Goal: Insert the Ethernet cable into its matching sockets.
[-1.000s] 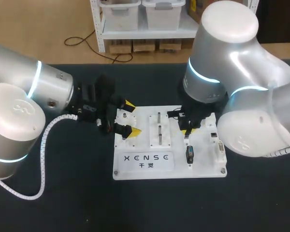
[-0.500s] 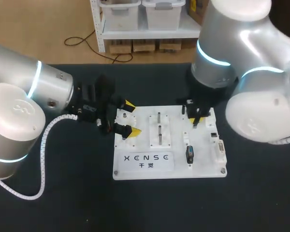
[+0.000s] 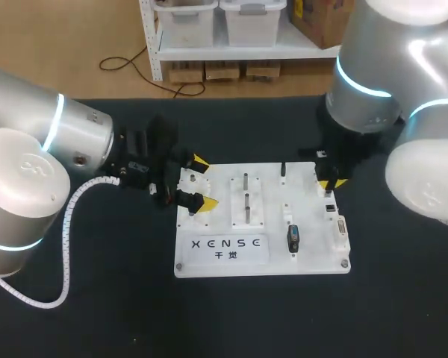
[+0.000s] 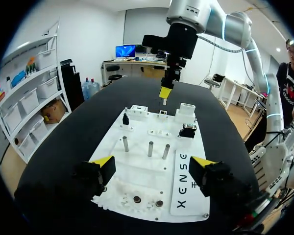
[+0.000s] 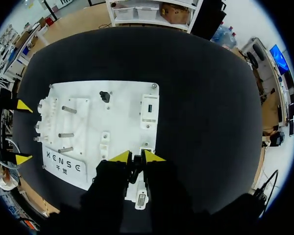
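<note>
The white socket board [image 3: 261, 224] lies mid-table. My right gripper [image 3: 330, 183] hangs over its right rear part, fingers nearly together on a small dark Ethernet plug [image 5: 136, 165]; no cable shows. From the left wrist view this gripper [image 4: 164, 93] hovers just above the board's far edge. A white socket block [image 5: 148, 108] sits ahead of it, and another connector block [image 5: 141, 197] lies beneath. My left gripper [image 3: 203, 181] stands wide open at the board's left edge, nothing between its fingers [image 4: 104, 162].
Three metal pegs [image 3: 246, 195] stand upright in the board's middle. A black connector [image 3: 293, 239] sits in the board at the front right, and a small black part [image 3: 283, 171] stands at the back. Dark table surface surrounds the board.
My right gripper has moved from the board's middle right and back to its right rear part, uncovering the small black part. The left arm has not moved.
</note>
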